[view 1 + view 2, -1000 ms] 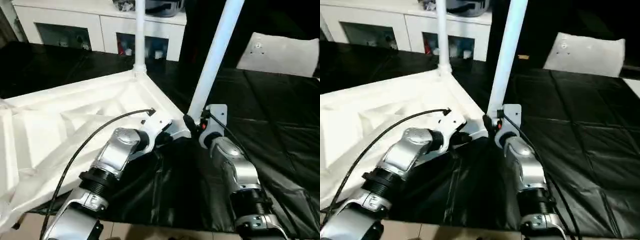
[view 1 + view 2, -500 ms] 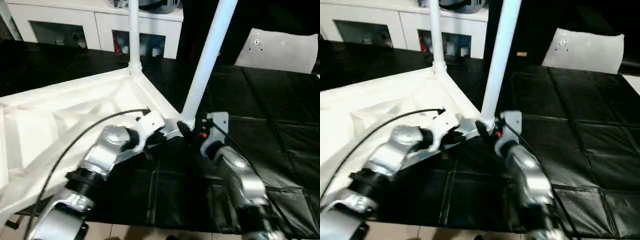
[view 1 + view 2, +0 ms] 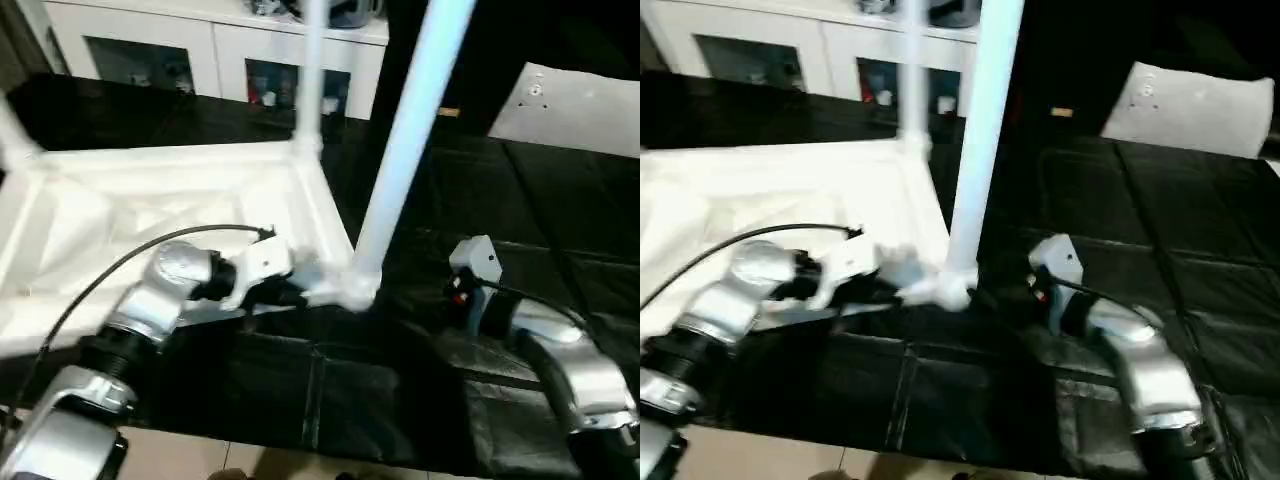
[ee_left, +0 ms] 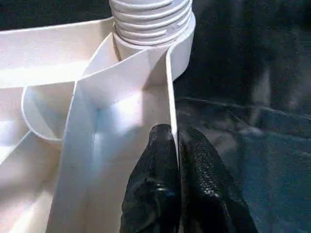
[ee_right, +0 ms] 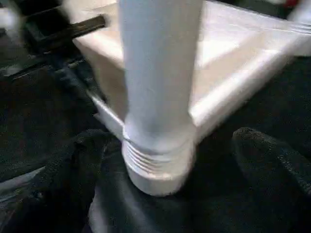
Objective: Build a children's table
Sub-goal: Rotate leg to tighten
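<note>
Our left fingers [image 4: 163, 179] are pinched tight on the thin side wall of the tabletop [image 3: 150, 200], one black pad on each face of the rim, just short of the corner socket [image 4: 153, 36]. Our right fingers [image 5: 272, 160] stand wide apart and hold nothing; in the right wrist view they sit on either side of the near leg [image 3: 405, 140] without touching it. We see the tabletop lying upside down on the black mat [image 3: 560, 210], ribbed underside up, with our left gripper [image 3: 290, 292] at its near edge. We see the near leg standing in that corner socket, leaning slightly, its threaded collar showing at the base. A second leg [image 3: 312, 70] rises from the far corner socket, and part of a third [image 3: 15, 140] shows at the far left corner. Our right gripper [image 3: 455, 290] hangs just beside the near corner, apart from the leg. Behind the mat we see a white cabinet [image 3: 200, 50] with glass doors, and a flat white sheet [image 3: 570, 100] lies at the far right.
</note>
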Available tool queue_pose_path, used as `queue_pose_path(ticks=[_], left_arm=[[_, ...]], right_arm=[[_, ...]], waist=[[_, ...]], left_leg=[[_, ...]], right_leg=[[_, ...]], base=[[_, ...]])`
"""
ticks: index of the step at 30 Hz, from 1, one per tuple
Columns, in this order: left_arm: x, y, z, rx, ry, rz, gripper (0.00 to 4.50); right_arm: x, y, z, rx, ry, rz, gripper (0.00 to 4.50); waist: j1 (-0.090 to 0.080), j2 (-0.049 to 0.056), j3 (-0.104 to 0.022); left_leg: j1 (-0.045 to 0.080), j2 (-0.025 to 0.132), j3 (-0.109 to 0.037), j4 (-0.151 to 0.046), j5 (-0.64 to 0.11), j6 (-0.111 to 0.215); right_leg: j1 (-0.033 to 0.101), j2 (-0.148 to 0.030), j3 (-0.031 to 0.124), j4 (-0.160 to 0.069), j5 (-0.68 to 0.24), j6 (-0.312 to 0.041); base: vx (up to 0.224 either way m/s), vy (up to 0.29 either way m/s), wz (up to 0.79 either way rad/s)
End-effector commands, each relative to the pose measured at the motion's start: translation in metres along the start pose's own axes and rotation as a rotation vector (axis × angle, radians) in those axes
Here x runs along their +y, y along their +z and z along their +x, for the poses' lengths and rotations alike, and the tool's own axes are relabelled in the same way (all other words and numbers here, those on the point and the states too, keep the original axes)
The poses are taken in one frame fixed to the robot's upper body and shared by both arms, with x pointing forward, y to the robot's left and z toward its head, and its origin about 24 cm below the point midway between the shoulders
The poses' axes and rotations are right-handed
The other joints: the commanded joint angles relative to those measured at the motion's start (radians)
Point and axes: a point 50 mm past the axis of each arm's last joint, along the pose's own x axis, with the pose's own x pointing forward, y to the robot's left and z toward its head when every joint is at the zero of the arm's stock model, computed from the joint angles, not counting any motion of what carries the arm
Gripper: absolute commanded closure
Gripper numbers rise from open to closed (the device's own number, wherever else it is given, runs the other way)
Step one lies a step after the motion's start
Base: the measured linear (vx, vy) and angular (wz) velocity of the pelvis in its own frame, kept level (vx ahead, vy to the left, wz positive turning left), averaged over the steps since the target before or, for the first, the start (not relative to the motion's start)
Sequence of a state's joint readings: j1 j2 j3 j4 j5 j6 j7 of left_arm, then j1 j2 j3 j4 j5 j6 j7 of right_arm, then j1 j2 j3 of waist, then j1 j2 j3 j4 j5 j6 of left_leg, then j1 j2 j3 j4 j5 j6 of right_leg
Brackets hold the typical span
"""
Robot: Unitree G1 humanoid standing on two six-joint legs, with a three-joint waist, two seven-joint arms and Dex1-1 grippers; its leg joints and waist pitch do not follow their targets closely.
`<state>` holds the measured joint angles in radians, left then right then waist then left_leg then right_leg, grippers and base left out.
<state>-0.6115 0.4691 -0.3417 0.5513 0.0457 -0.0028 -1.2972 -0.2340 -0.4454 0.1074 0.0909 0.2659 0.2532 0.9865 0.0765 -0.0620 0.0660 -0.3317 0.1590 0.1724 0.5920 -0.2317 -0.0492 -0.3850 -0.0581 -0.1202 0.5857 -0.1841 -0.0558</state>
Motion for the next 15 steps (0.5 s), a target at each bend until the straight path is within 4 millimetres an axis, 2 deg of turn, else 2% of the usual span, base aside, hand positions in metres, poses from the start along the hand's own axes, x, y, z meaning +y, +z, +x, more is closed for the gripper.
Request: queue_pose_path(ticks=[1,3,5,9,11,12,14,15], left_arm=[[-0.006,0.001,0.008,0.043,-0.121,0.046,4.5],[-0.006,0.002,0.006,0.061,-0.165,0.075,4.5],[-0.006,0.003,0.005,0.074,-0.207,0.098,4.5],[-0.004,0.005,0.004,0.082,-0.233,0.119,4.5],[-0.003,0.006,0.004,0.083,-0.241,0.123,4.5],[-0.002,0.007,0.004,0.081,-0.246,0.124,4.5],[-0.001,0.008,0.003,0.083,-0.251,0.127,4.5],[-0.001,0.008,0.003,0.083,-0.252,0.128,4.5]], right_arm=[[0.001,0.002,-0.001,0.016,0.06,-0.016,0.04],[0.002,0.0,0.003,0.058,0.12,-0.048,0.04],[0.002,-0.003,0.008,0.103,0.172,-0.081,0.04],[-0.001,-0.004,0.013,0.118,0.202,-0.095,0.04],[-0.002,-0.003,0.016,0.109,0.218,-0.088,0.04],[-0.003,-0.001,0.017,0.103,0.23,-0.084,0.31],[-0.004,-0.001,0.019,0.102,0.242,-0.078,0.38],[-0.004,-0.001,0.019,0.104,0.251,-0.076,0.58]], waist=[[0.0,0.01,-0.067],[0.007,0.007,-0.069],[0.011,0.006,-0.07],[0.015,0.002,-0.068],[0.017,0.005,-0.068],[0.017,0.005,-0.067],[0.018,0.007,-0.068],[0.019,0.007,-0.067]], left_leg=[[-0.001,0.093,-0.029,-0.066,-0.027,0.082],[0.001,0.095,-0.028,-0.065,-0.013,0.079],[0.001,0.091,-0.028,-0.063,-0.005,0.08],[0.0,0.092,-0.027,-0.063,-0.019,0.065],[0.0,0.094,-0.028,-0.063,-0.027,0.06],[0.0,0.094,-0.027,-0.063,-0.035,0.056],[0.0,0.095,-0.028,-0.063,-0.041,0.051],[-0.001,0.094,-0.028,-0.062,-0.04,0.05]], right_leg=[[0.057,-0.127,0.086,-0.059,-0.176,-0.174],[0.056,-0.128,0.086,-0.054,-0.15,-0.181],[0.056,-0.127,0.084,-0.053,-0.147,-0.186],[0.057,-0.128,0.085,-0.055,-0.177,-0.18],[0.057,-0.13,0.085,-0.053,-0.185,-0.182],[0.055,-0.13,0.084,-0.055,-0.196,-0.181],[0.056,-0.13,0.085,-0.055,-0.199,-0.18],[0.057,-0.13,0.085,-0.055,-0.2,-0.177]], base=[[0.0,0.0,0.0],[0.0,0.0,0.0],[0.0,0.0,0.0],[0.0,0.0,0.0],[0.0,0.0,0.0],[0.0,0.0,0.0],[0.0,0.0,0.0],[0.0,0.0,0.0]])
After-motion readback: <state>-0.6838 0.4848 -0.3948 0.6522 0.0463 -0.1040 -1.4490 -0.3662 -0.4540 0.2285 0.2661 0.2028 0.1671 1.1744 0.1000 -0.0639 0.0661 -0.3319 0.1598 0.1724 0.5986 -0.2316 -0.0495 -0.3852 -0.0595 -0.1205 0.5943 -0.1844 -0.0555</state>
